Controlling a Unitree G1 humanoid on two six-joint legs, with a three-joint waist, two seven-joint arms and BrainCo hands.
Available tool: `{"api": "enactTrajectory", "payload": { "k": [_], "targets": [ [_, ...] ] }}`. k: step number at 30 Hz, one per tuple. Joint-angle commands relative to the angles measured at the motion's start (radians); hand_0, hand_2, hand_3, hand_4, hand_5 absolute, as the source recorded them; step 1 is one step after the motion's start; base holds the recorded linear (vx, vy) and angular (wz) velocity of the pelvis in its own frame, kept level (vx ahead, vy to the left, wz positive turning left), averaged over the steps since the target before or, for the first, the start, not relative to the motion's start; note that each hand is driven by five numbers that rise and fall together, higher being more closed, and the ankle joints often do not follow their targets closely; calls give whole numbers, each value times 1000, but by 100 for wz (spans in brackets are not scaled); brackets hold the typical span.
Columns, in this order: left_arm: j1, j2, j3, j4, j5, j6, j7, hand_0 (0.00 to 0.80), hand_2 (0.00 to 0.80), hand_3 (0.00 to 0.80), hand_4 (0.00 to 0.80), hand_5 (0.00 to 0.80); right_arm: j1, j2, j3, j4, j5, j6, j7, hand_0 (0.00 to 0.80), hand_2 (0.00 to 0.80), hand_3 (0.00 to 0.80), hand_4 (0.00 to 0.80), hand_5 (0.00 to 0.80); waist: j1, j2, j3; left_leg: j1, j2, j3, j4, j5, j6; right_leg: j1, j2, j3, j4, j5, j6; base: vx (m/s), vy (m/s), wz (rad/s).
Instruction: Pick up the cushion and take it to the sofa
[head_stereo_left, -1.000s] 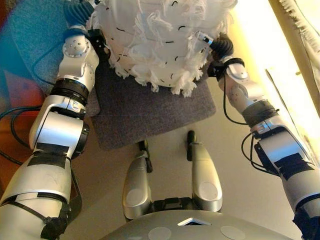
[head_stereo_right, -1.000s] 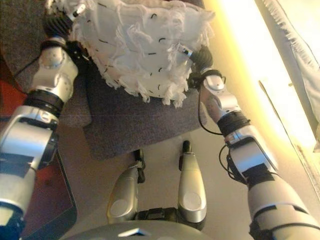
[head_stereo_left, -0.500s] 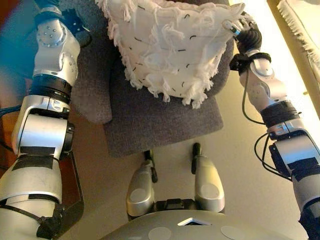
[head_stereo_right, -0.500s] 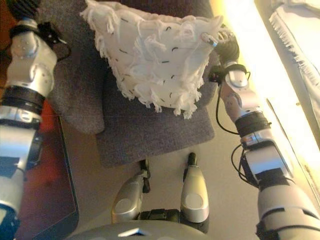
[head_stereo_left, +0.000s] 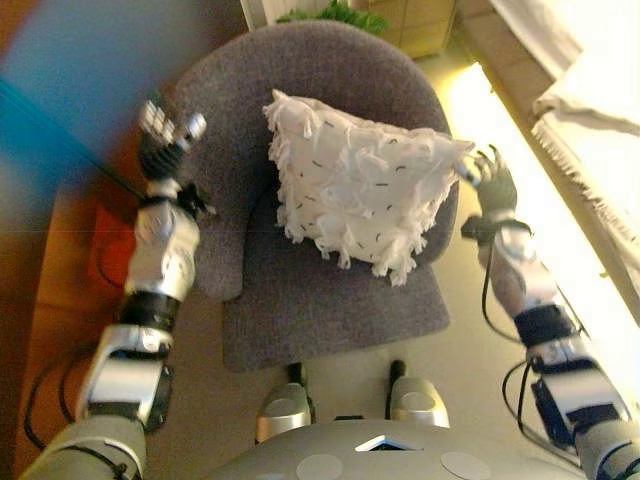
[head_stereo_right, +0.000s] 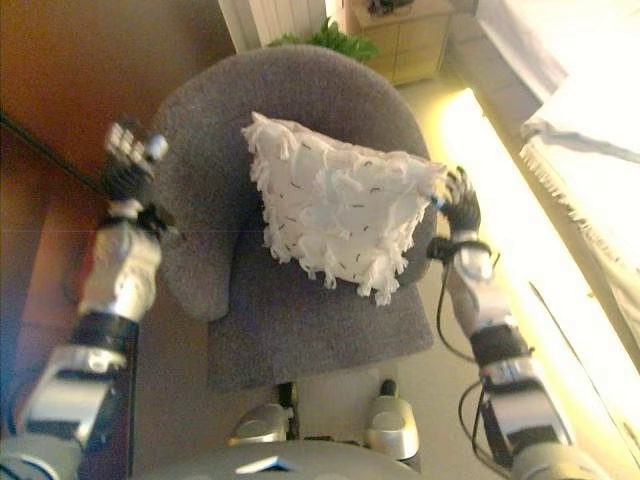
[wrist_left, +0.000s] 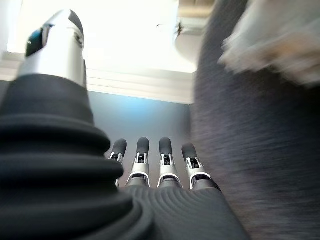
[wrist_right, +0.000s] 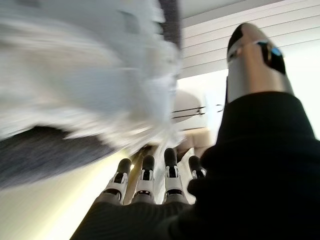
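Cushion (head_stereo_left: 360, 195) is being left propped on the armchair (head_stereo_left: 330, 300), flanked by open left hand (head_stereo_left: 165, 135) and open right hand (head_stereo_left: 490, 178); uneven squeezing is risking slippage

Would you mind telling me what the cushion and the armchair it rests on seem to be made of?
The cushion looks like soft white woven fabric, shaggy, with tufted fringe along its edges and small dark stitch-like flecks; likely cotton, though the fibre cannot be told. The armchair appears upholstered in a coarse grey textile with a matte, nubbly surface, perhaps wool-like or boucle.
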Motion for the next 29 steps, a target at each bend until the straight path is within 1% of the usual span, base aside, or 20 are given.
{"api": "enactTrajectory", "payload": {
  "k": [1,2,4,6,8,9,10,11,12,14,15,16,17,18,19,21,23,25,27,29],
  "targets": [
    [36,-2,31,-52,-25,-55,-105,0,0,0,0,0,77,48,-33,-112,-66,-97,45,0,0,0,0,0,8,-69,-80,-11,0,11,105,-95,27,-3,-16,3,-64,58,-4,0,-13,-10],
    [55,-11,31,-68,-24,-47,-112,0,0,0,0,0,94,55,-36,-124,-67,-93,52,0,0,0,0,0,8,-70,-82,-9,0,12,104,-95,28,-1,-14,4,-67,60,-4,-9,-19,-5],
    [130,-37,35,-102,-19,-38,-161,0,0,0,0,0,157,88,-54,-144,-75,-89,95,0,0,0,0,0,4,-73,-84,-2,0,15,101,-95,31,3,-8,5,-72,63,-5,-28,-31,-5],
    [185,-43,36,-122,-23,-29,-204,0,0,0,0,0,205,109,-60,-155,-57,-83,137,0,0,0,0,0,2,-77,-86,1,1,20,100,-95,32,5,-4,4,-75,66,-5,-47,-38,-4],
    [229,-42,25,-129,-24,-24,-236,0,0,0,0,0,246,117,-58,-158,-31,-94,186,0,0,0,0,0,2,-79,-85,1,1,24,100,-96,33,6,-1,0,-78,68,-6,-71,-25,0],
    [260,-44,6,-112,-29,-21,-273,0,0,0,0,0,273,120,-47,-144,-31,-99,220,0,0,0,0,0,3,-80,-83,0,1,26,100,-95,33,7,1,-5,-80,71,-6,-96,-12,-1],
    [276,-46,-5,-101,-13,-22,-290,0,0,0,0,0,285,119,-39,-134,-30,-82,247,0,0,0,0,0,5,-80,-82,0,0,25,98,-95,34,8,3,-6,-83,73,-7,-108,-15,-2],
    [309,-45,-20,-103,1,-26,-299,0,0,0,0,0,310,114,-24,-138,-17,-76,270,0,0,0,0,0,7,-82,-81,1,0,25,97,-95,35,10,4,-9,-87,74,-8,-82,-17,-3],
    [341,-44,-32,-102,-10,-4,-303,0,0,0,0,0,333,110,-12,-140,-8,-65,301,0,0,0,0,0,10,-84,-81,1,-1,25,98,-97,37,11,5,-11,-90,76,-9,-80,-23,-4],
    [387,-47,-45,-63,34,-18,-314,0,0,0,0,0,373,109,9,-125,16,-68,336,0,0,0,0,0,16,-88,-80,-1,-4,23,103,-100,38,11,6,-12,-94,79,-9,-78,-31,-6],
    [404,-43,-63,-47,32,-18,-310,0,0,0,0,0,383,109,23,-118,44,-60,342,0,0,0,0,0,18,-90,-78,-5,-5,23,107,-101,38,9,8,-12,-96,83,-10,-78,-30,-5],
    [411,-43,-72,-44,-1,4,-313,0,0,0,0,0,385,109,29,-116,77,-48,351,0,0,0,0,0,19,-91,-76,-8,-5,22,110,-100,38,9,8,-13,-98,86,-10,-77,-20,-4],
    [416,-50,-78,-21,-21,-4,-333,0,0,0,0,0,386,117,39,-104,104,-51,359,0,0,0,0,0,21,-91,-74,-8,-6,21,109,-99,38,9,10,-15,-102,87,-10,-74,-8,-4],
    [427,-57,-92,-2,-14,-33,-356,0,0,0,0,0,386,128,53,-90,141,-56,371,0,0,0,0,0,24,-90,-71,-9,-6,19,106,-98,38,11,11,-21,-107,89,-12,-66,0,-4],
    [430,-60,-100,0,-9,-42,-362,0,0,0,0,0,384,133,58,-85,143,-60,376,0,0,0,0,0,26,-89,-69,-10,-6,18,105,-97,38,11,12,-23,-110,89,-13,-74,0,-5],
    [411,-58,-139,-2,-22,-57,-346,0,0,0,0,0,347,140,101,-62,132,-66,378,0,0,0,0,0,34,-85,-61,-19,-7,12,100,-92,37,7,13,-33,-116,94,-15,-101,4,-7],
    [382,-52,-152,12,-29,-66,-316,0,0,0,0,0,309,136,125,-34,95,-72,372,0,0,0,0,0,40,-81,-55,-24,-6,7,96,-87,34,4,13,-42,-116,94,-16,-95,7,-2],
    [353,-46,-153,22,-29,-57,-276,0,0,0,0,0,270,125,142,-5,79,-79,349,0,0,0,0,0,46,-79,-55,-26,-7,3,92,-84,30,7,12,-49,-120,94,-16,-36,4,2],
    [341,-41,-150,23,-15,-42,-234,0,0,0,0,0,253,118,142,6,61,-67,294,0,0,0,0,0,50,-82,-62,-27,-8,-2,95,-84,27,12,13,-54,-123,93,-17,16,-9,9],
    [345,-41,-144,21,-7,-20,-213,0,0,0,0,0,249,113,135,9,69,-60,276,0,0,0,0,0,54,-84,-68,-24,-6,-6,94,-85,27,16,12,-57,-124,91,-18,24,-17,7]
  ]
}}
